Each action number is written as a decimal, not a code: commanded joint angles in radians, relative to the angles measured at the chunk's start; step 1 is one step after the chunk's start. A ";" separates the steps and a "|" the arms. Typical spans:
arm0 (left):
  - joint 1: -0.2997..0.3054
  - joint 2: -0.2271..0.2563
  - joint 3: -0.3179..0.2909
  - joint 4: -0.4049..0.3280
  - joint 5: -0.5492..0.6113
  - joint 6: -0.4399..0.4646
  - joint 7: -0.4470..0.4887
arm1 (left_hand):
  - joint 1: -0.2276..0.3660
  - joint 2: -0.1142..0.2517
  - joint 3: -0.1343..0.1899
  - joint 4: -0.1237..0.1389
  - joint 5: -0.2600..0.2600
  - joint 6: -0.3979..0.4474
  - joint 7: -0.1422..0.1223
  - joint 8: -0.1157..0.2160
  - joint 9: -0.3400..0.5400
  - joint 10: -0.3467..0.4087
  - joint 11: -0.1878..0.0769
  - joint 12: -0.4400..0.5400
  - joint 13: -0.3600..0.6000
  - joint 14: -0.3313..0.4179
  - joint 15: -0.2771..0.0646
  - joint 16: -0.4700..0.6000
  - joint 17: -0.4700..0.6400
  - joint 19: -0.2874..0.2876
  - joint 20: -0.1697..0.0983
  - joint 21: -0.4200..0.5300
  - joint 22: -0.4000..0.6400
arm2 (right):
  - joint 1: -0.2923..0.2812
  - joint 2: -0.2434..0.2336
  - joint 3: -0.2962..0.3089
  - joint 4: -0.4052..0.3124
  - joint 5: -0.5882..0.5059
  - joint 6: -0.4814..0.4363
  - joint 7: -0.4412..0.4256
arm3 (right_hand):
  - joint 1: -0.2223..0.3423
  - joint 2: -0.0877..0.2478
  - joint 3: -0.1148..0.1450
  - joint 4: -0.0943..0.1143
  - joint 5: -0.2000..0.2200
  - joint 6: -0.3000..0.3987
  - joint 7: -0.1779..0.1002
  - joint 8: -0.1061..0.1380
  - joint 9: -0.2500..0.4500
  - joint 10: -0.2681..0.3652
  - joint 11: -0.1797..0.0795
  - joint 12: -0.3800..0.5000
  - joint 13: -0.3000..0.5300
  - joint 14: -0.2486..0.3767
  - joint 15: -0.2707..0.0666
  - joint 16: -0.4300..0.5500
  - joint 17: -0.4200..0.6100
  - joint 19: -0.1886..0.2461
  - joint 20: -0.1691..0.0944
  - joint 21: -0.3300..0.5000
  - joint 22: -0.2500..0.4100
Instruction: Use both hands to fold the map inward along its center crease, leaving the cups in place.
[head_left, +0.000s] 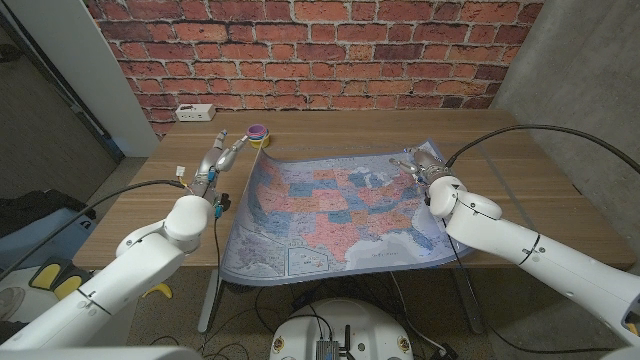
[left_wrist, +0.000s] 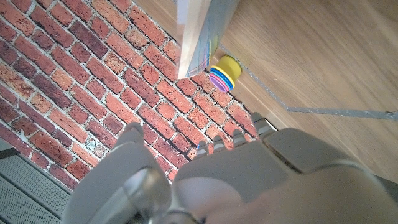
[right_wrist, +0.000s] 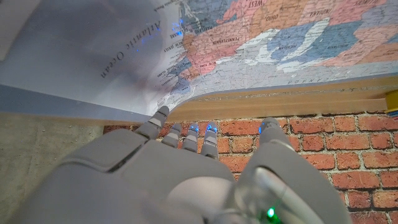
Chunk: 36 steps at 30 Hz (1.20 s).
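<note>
A large USA map lies spread across the wooden table, its far edge and far right corner slightly raised. A small stack of coloured cups stands just beyond the map's far left corner, also seen as cups next to the lifted map corner. My left hand hovers beside the map's left edge, fingers spread toward the cups and holding nothing. My right hand is at the far right corner. Its fingertips reach the map's edge, with nothing seen between fingers and thumb.
A white power strip lies at the table's far left by the brick wall. Bare wood stretches to the right of the map. The map's near edge hangs at the table's front edge.
</note>
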 joint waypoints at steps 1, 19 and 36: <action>0.011 -0.014 0.004 -0.116 0.023 0.236 0.077 | 0.012 -0.013 0.001 -0.017 -0.001 -0.101 0.012 0.004 0.004 -0.079 0.015 0.001 0.005 -0.053 0.018 0.003 0.004 -0.093 0.025 -0.002 0.004 | 0.032 -0.011 -0.052 -0.001 -0.009 -0.071 0.037 | 0.004 -0.006 -0.002 -0.005 -0.002 -0.012 -0.002 -0.002 0.003 -0.012 -0.003 -0.001 0.005 -0.011 -0.014 -0.002 0.003 -0.005 0.003 0.001 0.002; -0.187 -0.016 0.126 -0.192 -0.063 0.669 0.042 | 0.085 -0.037 0.004 -0.074 0.008 -0.187 0.076 0.007 0.006 -0.141 0.078 0.001 0.010 -0.034 0.079 0.008 0.005 -0.049 0.047 -0.012 0.004 | 0.073 -0.039 -0.109 -0.006 -0.031 -0.117 0.078 | 0.009 -0.007 -0.002 -0.011 -0.002 -0.023 -0.002 -0.001 0.004 -0.024 -0.005 -0.001 0.005 -0.023 -0.017 -0.003 0.002 -0.014 0.002 0.000 0.002; -0.318 0.017 0.268 -0.221 -0.064 0.748 -0.017 | 0.158 -0.024 0.019 -0.099 0.013 -0.208 0.124 0.018 0.006 -0.142 0.150 0.012 0.010 -0.001 0.125 0.010 0.004 0.006 0.048 -0.014 0.006 | 0.121 -0.037 -0.167 0.020 -0.058 -0.162 0.127 | 0.022 -0.013 -0.001 -0.024 -0.002 -0.022 -0.004 0.005 0.004 -0.033 -0.009 0.002 0.005 -0.050 -0.019 -0.004 0.002 -0.078 0.018 -0.014 0.002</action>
